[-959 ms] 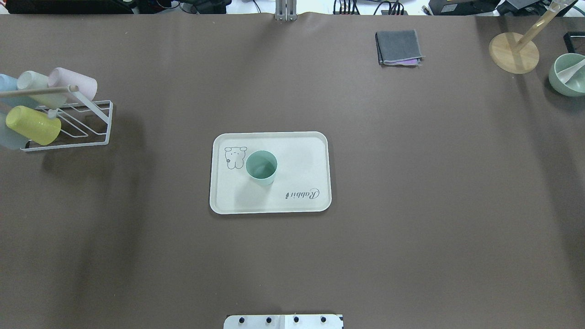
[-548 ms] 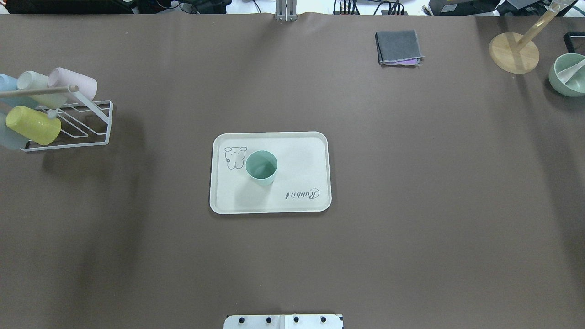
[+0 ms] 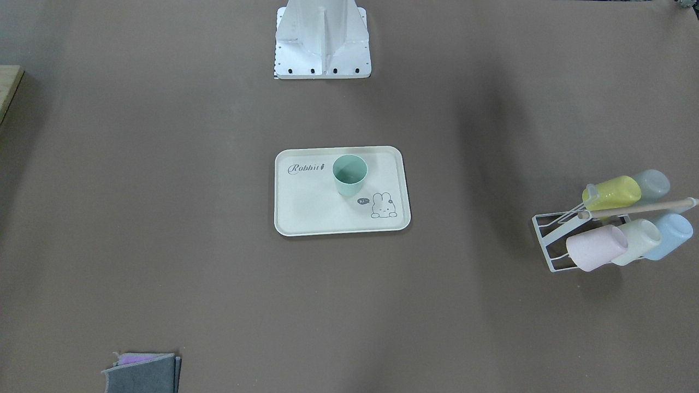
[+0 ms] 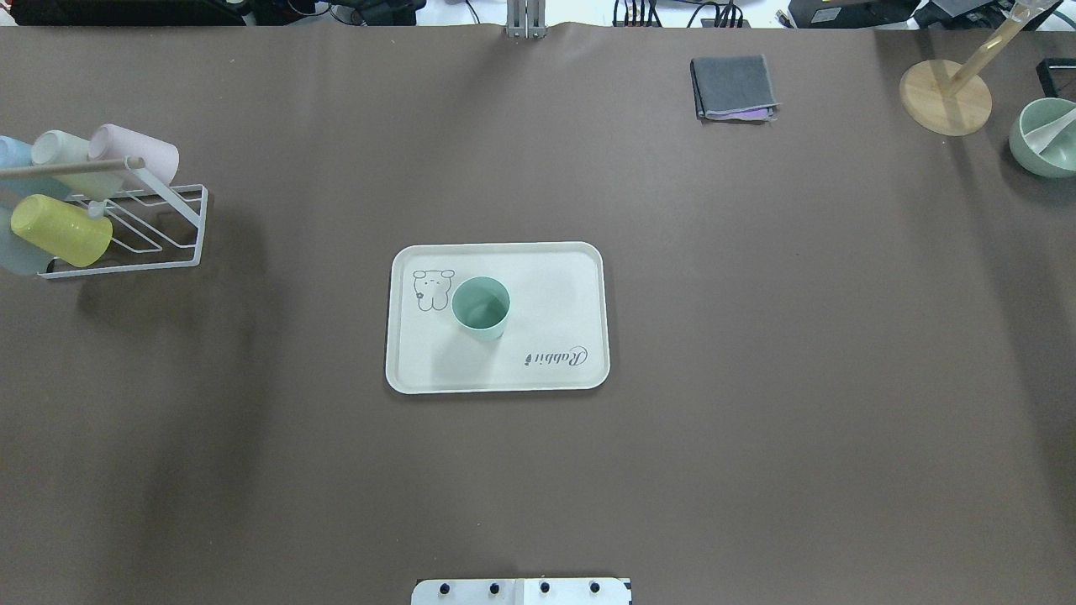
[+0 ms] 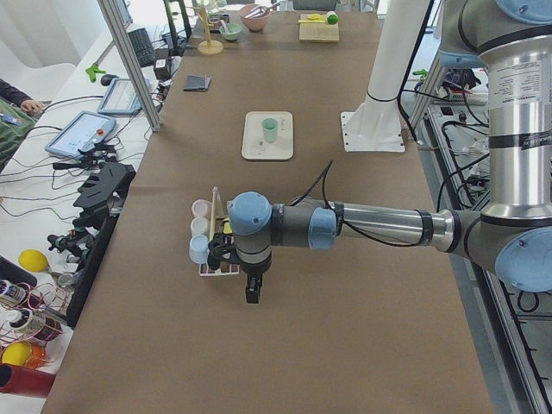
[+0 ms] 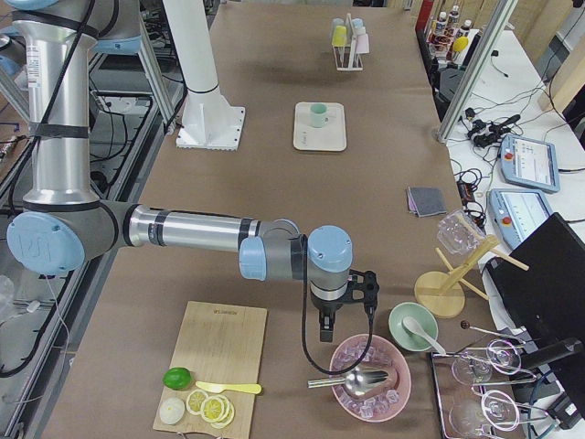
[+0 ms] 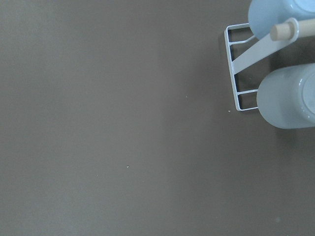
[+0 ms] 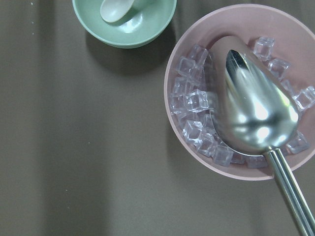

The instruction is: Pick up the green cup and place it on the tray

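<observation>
Since the cup (image 4: pixel 481 307) stands upright on the tray (image 4: pixel 559 290), I should leave it untouched; my left gripper (image 5: pixel 251 291) and right gripper (image 6: pixel 324 329) hang far off, whether open I cannot tell.

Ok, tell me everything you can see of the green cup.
The green cup is a small mint-green tumbler with no handle. It tapers slightly toward its base and looks like matte plastic. It stands upright, mouth up, and appears empty. It rests on the tray near the middle, close beside the bunny drawing. Only the tray touches it and nothing holds it.
</observation>
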Available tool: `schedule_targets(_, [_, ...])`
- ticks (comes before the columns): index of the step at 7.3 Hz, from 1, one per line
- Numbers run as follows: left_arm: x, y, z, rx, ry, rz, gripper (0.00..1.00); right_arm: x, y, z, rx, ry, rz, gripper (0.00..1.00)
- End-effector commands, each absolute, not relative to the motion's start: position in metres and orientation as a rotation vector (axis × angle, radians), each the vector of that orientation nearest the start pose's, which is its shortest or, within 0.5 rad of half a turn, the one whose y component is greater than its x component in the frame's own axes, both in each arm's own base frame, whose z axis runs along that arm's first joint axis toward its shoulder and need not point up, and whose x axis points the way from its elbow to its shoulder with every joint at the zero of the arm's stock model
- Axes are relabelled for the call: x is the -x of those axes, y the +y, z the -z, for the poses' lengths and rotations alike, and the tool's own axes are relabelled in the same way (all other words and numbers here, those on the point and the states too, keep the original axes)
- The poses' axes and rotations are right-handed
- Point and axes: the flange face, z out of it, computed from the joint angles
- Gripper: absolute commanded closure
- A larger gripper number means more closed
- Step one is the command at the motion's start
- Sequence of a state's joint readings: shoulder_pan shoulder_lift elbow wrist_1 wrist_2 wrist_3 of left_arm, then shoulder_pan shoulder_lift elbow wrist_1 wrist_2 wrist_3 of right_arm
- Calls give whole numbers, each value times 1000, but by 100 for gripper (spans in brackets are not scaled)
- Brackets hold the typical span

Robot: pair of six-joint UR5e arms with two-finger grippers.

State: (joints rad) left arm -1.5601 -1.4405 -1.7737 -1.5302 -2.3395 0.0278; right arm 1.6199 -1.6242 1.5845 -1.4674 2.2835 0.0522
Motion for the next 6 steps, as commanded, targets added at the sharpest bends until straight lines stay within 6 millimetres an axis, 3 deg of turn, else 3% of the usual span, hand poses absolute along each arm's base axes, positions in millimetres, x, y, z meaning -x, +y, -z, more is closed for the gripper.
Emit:
schedule_targets(1, [60,-436,-629,-29,770,-46,1,-91,-466,-674,-53,-729,-83,0])
schedule_targets(3, [61,-435,-627,-31,771,-45,1,-89,-471,-666,-14,-757,-207,0])
schedule_targets(6, [59,-409,-656,31,773,-23,1,-88,-471,-664,-19,-764,-200,0])
